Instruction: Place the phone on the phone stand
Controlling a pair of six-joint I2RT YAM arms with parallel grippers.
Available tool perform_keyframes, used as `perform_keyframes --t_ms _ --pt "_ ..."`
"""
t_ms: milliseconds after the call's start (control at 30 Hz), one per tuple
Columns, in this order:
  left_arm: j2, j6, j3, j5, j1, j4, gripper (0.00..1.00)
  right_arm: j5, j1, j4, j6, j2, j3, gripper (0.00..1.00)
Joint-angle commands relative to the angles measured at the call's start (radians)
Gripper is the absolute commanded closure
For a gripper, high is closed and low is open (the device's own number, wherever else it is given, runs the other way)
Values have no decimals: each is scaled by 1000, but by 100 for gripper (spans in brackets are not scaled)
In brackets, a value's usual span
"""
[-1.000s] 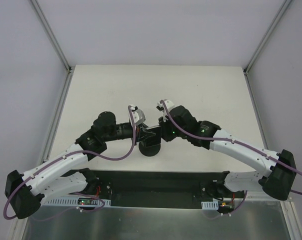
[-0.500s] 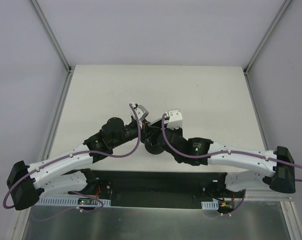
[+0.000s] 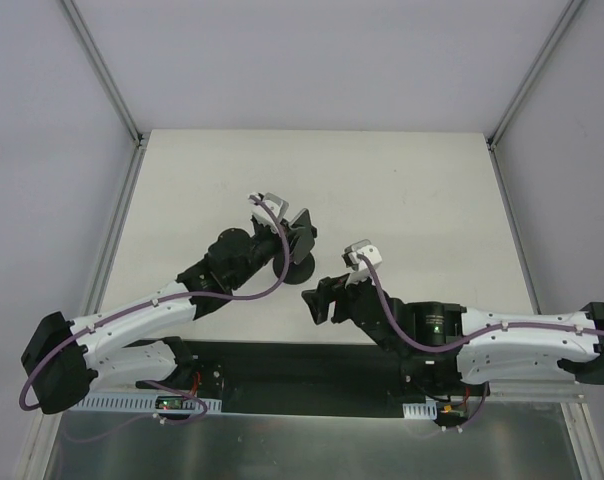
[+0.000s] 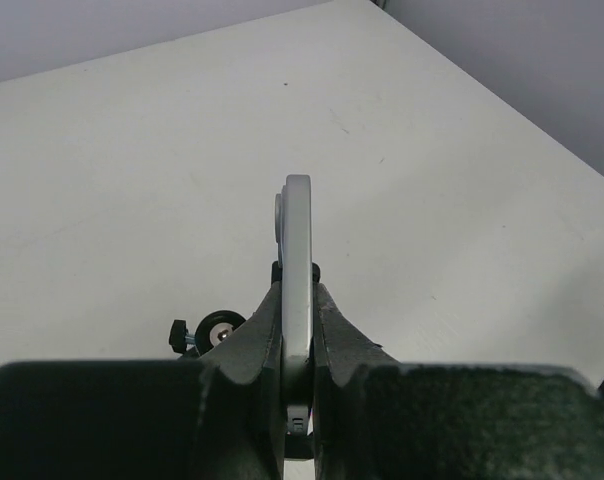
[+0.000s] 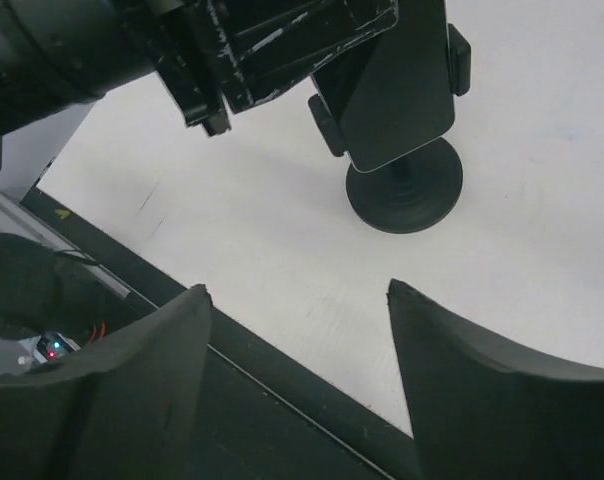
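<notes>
The phone [image 5: 397, 90], black with a glossy screen, stands tilted in the clamp head of the phone stand, above the stand's round disc base [image 5: 404, 195]. My left gripper [image 4: 297, 285] is shut on the phone [image 4: 297, 220], which shows edge-on as a silver strip between the fingers. From above, the left gripper [image 3: 294, 235] and the phone [image 3: 302, 230] sit over the stand base [image 3: 300, 268]. My right gripper [image 3: 317, 300] hangs open and empty, near the table's front edge and apart from the stand. In its wrist view the right gripper [image 5: 297, 290] shows wide-spread fingertips.
The white table [image 3: 402, 180] stretches behind and to both sides of the stand. A black strip [image 5: 282, 400] runs along the near edge below the right gripper. A small black knob [image 4: 217, 330] of the stand shows left of the left fingers.
The right gripper has opened and drawn back from the stand toward the near edge. The left gripper, still shut on the phone, has shifted slightly away from the arm bases along with the stand.
</notes>
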State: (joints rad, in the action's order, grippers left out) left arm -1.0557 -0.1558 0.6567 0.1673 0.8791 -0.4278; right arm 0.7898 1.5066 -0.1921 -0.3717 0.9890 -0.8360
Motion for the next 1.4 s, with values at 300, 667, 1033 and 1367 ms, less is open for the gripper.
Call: perform_keyframes --t_ms 300,667,1033,1367 --pt "128 147 -17 -292 -17 204 100 -956 -417 14 364 0 78 1" --pt "197 305 14 -574 -17 324 100 -1159 -635 -14 637 42 -35 6" --pt "270 211 52 -448 -17 365 35 -1278 -672 -93 803 221 -258 7" --pt "534 157 76 -365 -19 521 28 -1262 -730 -165 827 378 -446 4"
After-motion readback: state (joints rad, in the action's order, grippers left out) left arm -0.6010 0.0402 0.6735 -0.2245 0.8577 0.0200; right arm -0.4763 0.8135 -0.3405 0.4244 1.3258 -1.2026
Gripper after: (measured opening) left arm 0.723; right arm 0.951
